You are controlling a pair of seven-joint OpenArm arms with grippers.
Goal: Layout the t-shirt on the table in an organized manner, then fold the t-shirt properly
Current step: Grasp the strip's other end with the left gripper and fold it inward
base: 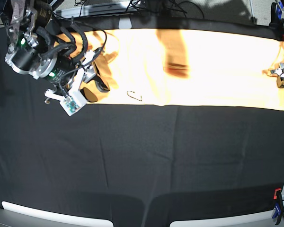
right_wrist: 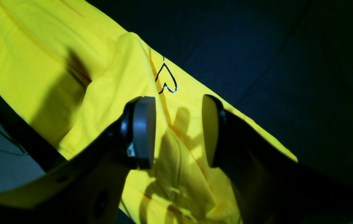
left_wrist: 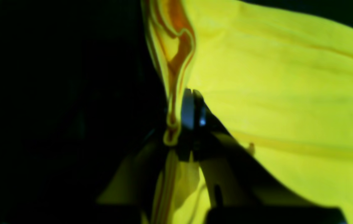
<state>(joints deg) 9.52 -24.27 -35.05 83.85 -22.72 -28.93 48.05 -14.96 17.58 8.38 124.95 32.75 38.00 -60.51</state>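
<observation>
While shirt (base: 199,66) spans far desk (base: 142,161) edge, left end effector (left_wrist: 192,109) pinched on its hem, right end effector (right_wrist: 178,130) gaping above cloth, wide bare desk nearside, clamp (base: 276,208) at corner.

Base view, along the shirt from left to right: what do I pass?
Right gripper open over the shirt's left end → small dark scribble near the front edge → shadowed fold on the t-shirt → left gripper, shut on the shirt's right edge.

T-shirt (base: 213,66): matt yellow cloth, softly creased. Table (base: 142,161): matt black cloth.
</observation>
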